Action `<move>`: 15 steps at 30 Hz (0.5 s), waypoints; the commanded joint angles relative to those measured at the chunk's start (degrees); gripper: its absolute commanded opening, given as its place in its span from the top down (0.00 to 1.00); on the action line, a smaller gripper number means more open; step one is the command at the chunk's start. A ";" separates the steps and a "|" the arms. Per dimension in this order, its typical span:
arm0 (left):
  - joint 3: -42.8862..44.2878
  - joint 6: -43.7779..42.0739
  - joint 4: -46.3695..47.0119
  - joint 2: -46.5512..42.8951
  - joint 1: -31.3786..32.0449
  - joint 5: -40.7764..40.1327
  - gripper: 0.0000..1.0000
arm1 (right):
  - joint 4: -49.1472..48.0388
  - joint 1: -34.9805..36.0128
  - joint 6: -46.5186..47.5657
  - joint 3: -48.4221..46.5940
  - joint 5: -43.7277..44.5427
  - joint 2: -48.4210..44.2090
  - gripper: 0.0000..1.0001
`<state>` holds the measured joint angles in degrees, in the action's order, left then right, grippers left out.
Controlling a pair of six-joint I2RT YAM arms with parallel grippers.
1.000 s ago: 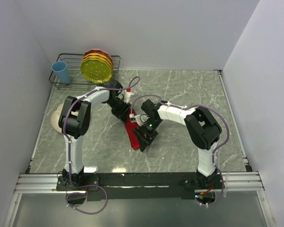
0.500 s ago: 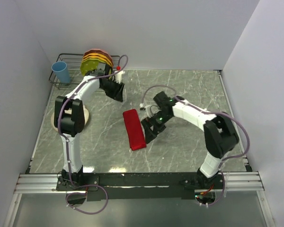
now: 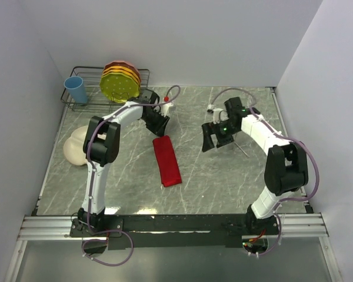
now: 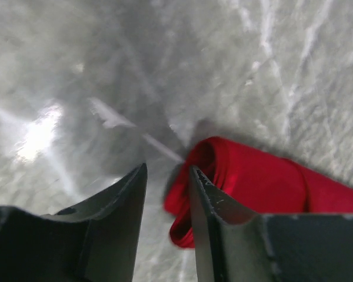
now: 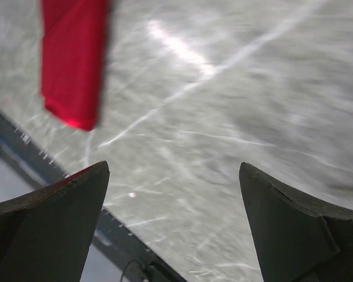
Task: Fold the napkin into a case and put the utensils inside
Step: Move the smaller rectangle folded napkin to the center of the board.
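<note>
The red napkin [image 3: 166, 160] lies folded into a narrow strip on the marble table, running from the middle toward the near edge. My left gripper [image 3: 159, 124] hovers at the strip's far end. Its jaws stand a narrow gap apart with the napkin's edge partly between them, and the rest of its rolled end [image 4: 253, 182] lies just beyond the tips [image 4: 167, 170]. My right gripper [image 3: 214, 137] is wide open and empty over bare table, well right of the napkin [image 5: 70, 59]. A thin silver utensil [image 3: 242, 148] lies just right of it. I cannot make out a second utensil.
A cream divided plate [image 3: 78, 145] sits at the left edge. A wire rack [image 3: 88, 103] at the back left holds yellow and orange plates [image 3: 122, 81] and a blue cup [image 3: 76, 90]. White walls close in three sides.
Both grippers have left the napkin, which now lies flat. The left swung to the rack and back to the napkin's far end. The right drew away to the right and back.
</note>
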<state>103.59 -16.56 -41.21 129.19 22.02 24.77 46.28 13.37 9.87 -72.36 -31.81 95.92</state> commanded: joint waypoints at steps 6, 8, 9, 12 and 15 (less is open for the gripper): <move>-10.85 -1.55 3.41 -4.29 7.42 3.44 0.60 | -1.98 -9.66 -2.75 -1.74 9.66 -2.84 0.01; -11.83 -0.15 4.03 -5.17 8.82 4.14 0.60 | -2.86 -10.11 -2.84 -0.42 12.29 -3.89 0.02; -12.53 0.21 4.21 -5.35 9.26 4.84 0.60 | -3.56 -10.29 -2.84 0.63 13.43 -4.16 0.05; -13.33 1.79 4.91 -6.31 10.41 5.72 0.60 | -5.05 -10.64 -2.66 1.60 17.30 -4.78 0.15; -12.19 3.19 4.12 -6.75 11.29 7.48 0.58 | -7.34 -10.64 -1.61 1.52 22.30 -4.34 0.27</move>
<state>92.05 -16.36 -34.46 123.26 31.55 27.53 43.48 2.96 7.51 -70.78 -17.56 94.06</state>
